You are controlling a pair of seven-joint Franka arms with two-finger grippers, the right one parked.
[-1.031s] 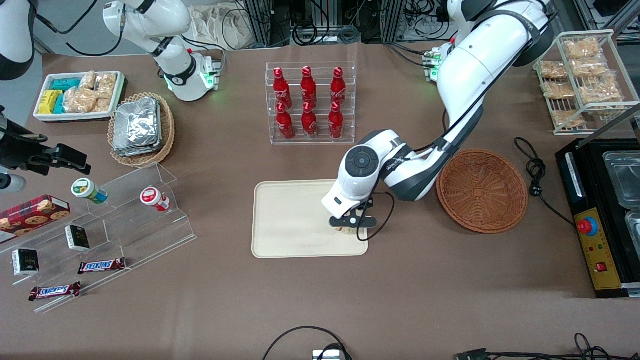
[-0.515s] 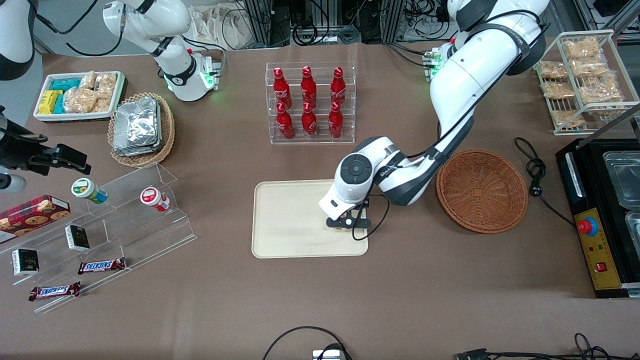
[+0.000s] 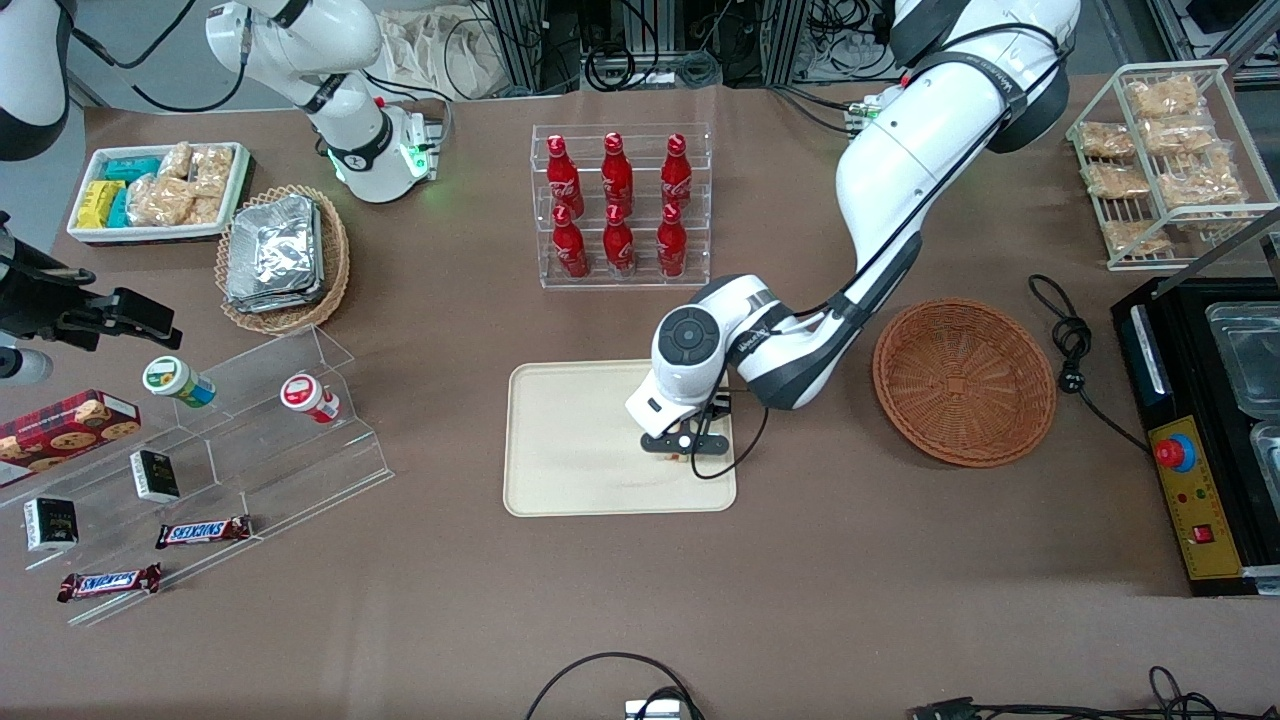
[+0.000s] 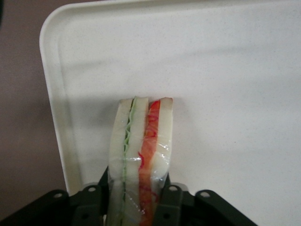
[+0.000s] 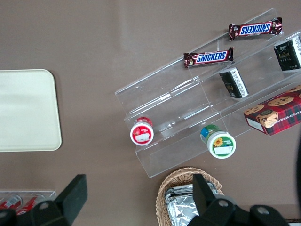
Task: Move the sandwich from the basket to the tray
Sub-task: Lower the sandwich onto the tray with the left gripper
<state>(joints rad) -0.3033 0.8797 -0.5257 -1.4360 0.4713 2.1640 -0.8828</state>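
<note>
Sandwich (image 4: 141, 150) upright in claw (image 4: 136, 207) over tray (image 3: 570, 440); basket (image 3: 964, 382) empty.

My left arm comes down from the upper right of the front frame, elbow bent, wrist tipped downward near centre frame. Its pincer (image 3: 681, 447) points straight down, fingers (image 4: 170, 203) clamped on the sandwich (image 4: 140, 155) between them.

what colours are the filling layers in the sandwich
Green and red-orange between white bread, clearest in the left wrist view: sandwich in the gripper over the tray.
</note>
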